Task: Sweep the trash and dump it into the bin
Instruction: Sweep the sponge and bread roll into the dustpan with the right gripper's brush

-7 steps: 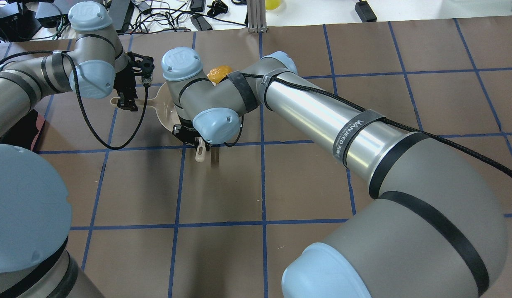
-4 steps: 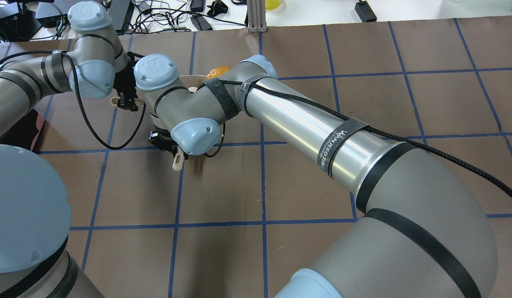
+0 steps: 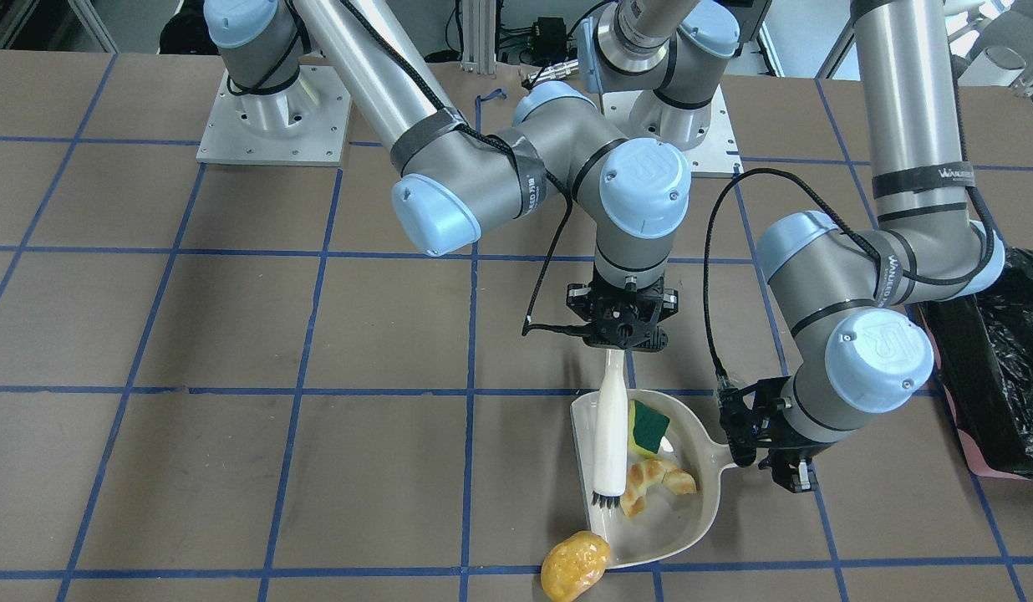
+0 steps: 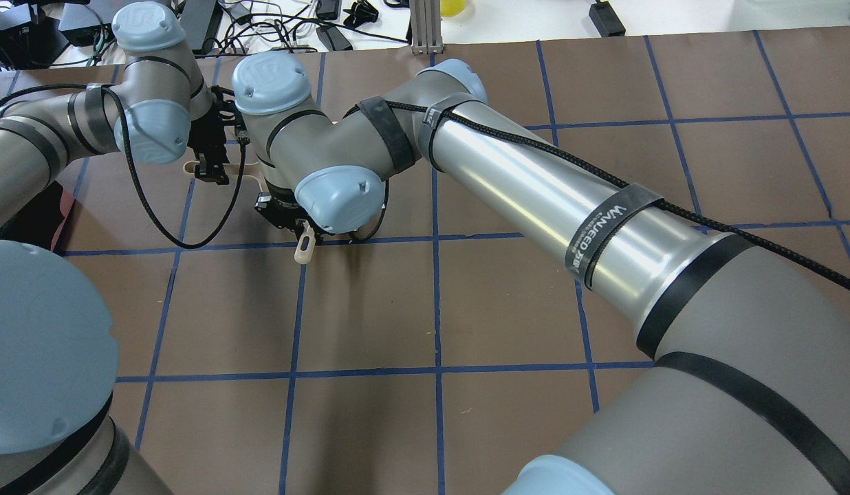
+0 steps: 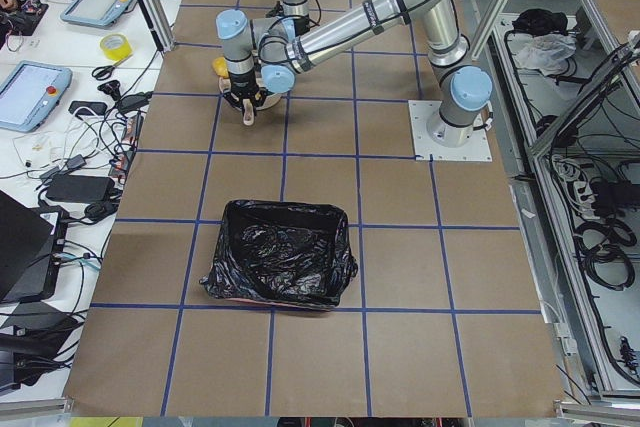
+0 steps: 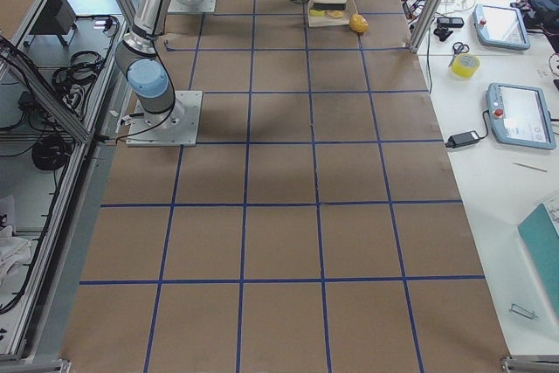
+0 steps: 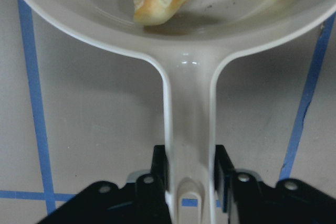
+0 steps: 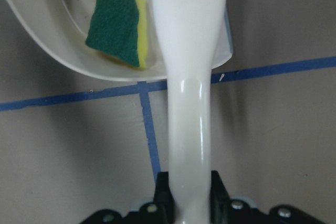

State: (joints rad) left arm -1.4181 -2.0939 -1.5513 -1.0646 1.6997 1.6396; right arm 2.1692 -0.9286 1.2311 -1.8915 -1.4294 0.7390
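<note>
While the yellow-brown potato-like lump (image 3: 575, 565) is left lying on the tabletop (image 3: 232, 334) at the open lip of the beige dustpan (image 3: 692, 510), touching it or just short of it, two of the three pieces of trash are already gathered inside the pan. Just to the right of the lump, a white brush (image 3: 610, 435) is held by its handle in the clenched right hand (image 3: 621, 341). It is held up above the pan's straight edge with its dark bristles pointed toward the lump. Beside the brush, the green-and-yellow sponge piece (image 3: 650, 415) is seen near the back of the pan, and the golden-brown croissant (image 3: 657, 482) is seen in its middle. Further right, the pan's handle is gripped by the left hand (image 3: 742, 443), whose fingers are shown closed on either side of it in the left wrist view. The pan appears to be rested flat on the tabletop. At the far right, well apart from the pan, the bin (image 3: 997, 359) is seen, lined with crinkled black plastic.

The sweeping is judged to be about two-thirds done. One item is yet to be brushed in. The pan is yet to be lifted, carried to the bin and tipped, so the dumping is judged not yet begun.
</note>
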